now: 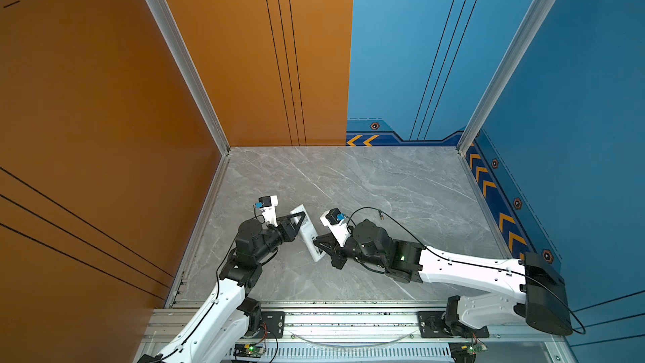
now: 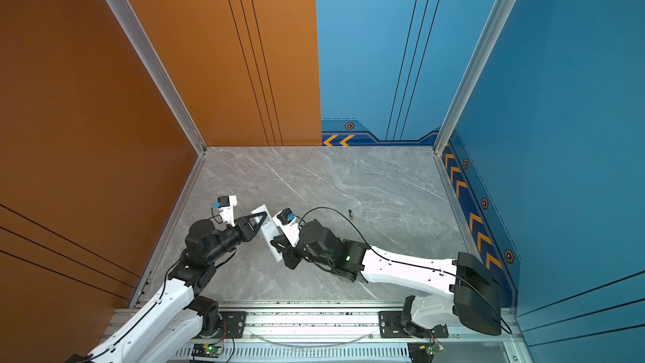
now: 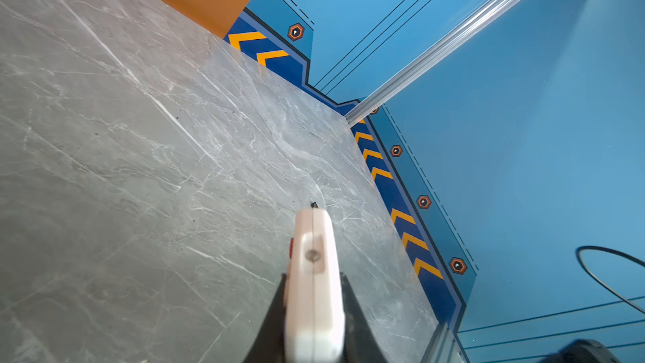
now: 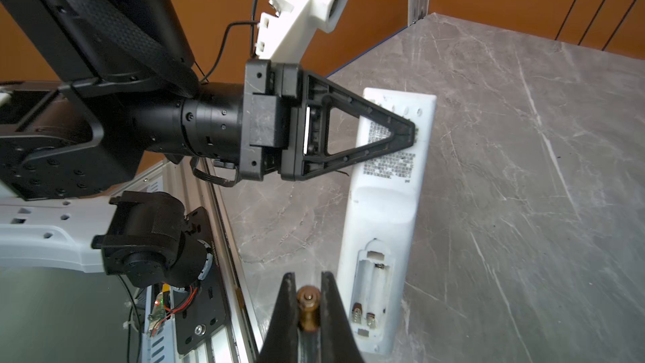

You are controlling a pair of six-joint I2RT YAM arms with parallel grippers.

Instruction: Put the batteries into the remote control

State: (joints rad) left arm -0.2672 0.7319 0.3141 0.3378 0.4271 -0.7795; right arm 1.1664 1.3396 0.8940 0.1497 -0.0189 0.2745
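Now | left claw (image 4: 406, 133) clamps remote control (image 4: 384, 211) | right claw (image 4: 307, 282) pinches battery (image 4: 309, 309) (beside open compartment (image 4: 371, 288))

Tabletop (image 1: 384, 183): grey marble pattern, white veins; lies beneath left pincer (image 1: 303, 217) and right pincer (image 1: 316, 240).
Orange wall (image 1: 104, 99): on left pincer side, continues across back.
Blue wall (image 1: 401, 47): at back and along right pincer side.
Chevron strip (image 1: 502, 219): orange arrows on dark blue, at wall base, well apart from right pincer.
Hexagon markers (image 1: 517, 203): along strip.
Aluminium post (image 1: 181, 57): corner beyond left pincer.
Aluminium rail (image 1: 349, 323): at tabletop front edge, behind both pincers.
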